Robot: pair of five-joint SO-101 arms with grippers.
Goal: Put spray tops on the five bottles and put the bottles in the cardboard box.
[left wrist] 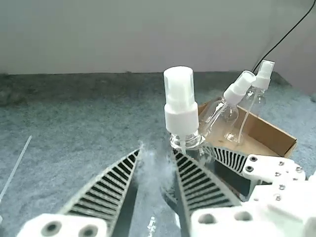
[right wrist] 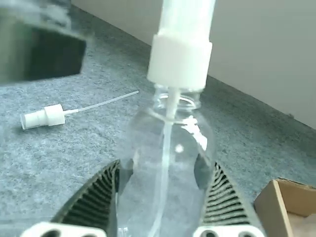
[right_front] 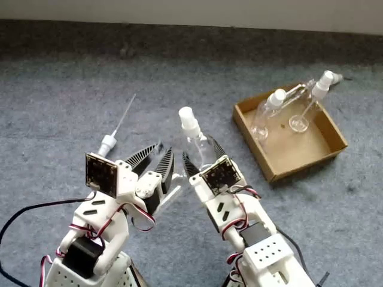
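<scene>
The right tool [right_front: 202, 154] is closed round the clear bottle [right wrist: 168, 148], which stands upright between its fingers with the spray top [right wrist: 180, 54] on its neck. I cannot tell what, if anything, the left tool [right_front: 154, 160] alongside holds. Grip firmly, lift straight up, then swing to the cardboard box [right_front: 299, 152] ahead-right and lower gently.

High view overhead; both wrist views close, facing capped bottle [right wrist: 168, 148].

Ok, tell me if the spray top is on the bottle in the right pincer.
On: the spray top sits over the bottle neck, its tube running down inside. Screwed tight: cannot tell.
</scene>
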